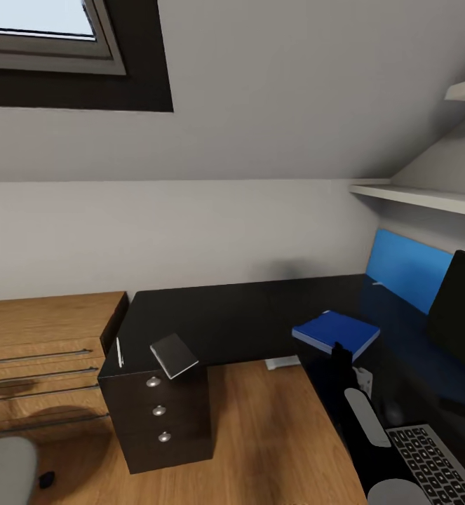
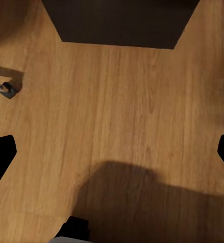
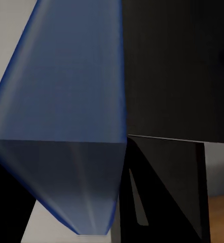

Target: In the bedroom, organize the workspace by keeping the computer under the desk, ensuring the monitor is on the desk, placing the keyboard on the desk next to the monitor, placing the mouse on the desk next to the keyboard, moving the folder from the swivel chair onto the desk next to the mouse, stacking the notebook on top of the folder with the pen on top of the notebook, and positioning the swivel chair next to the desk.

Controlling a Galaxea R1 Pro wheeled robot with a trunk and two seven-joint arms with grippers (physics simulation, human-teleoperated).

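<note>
Keeping the left pincer (image 2: 112, 152) spread wide and empty, hanging over the wooden floor (image 2: 117, 101), near one castor (image 2: 8, 88) of the swivel chair (image 1: 1, 466).

Moving right in the head view: lying on the left end of the black tabletop (image 1: 246, 315), above the drawer unit (image 1: 163, 414), one pen (image 1: 119, 352) and just beside it one notebook (image 1: 174, 355), the notebook jutting a little over the front edge. Counting three round knobs on the drawers.

Further right: gripping one blue folder (image 1: 337, 331) by its near edge with the right pincer (image 1: 341, 356), closed on it as far as the right wrist view is showing, the blue sheet running out from between the two dark fingers. Resting, or nearly resting, the folder on the tabletop in front of the blue panel (image 1: 407, 270); not possible to tell which.

At the far right: standing on the tabletop, one monitor (image 1: 460, 315), and in front of it one keyboard (image 1: 435, 463).

Judging the step in hand: setting the folder down in its place. Next, probably: letting go of the folder, pulling the arm back, then reaching across to the left end for the notebook, taking care with its overhanging corner, and stacking it on the folder before fetching the pen.
</note>
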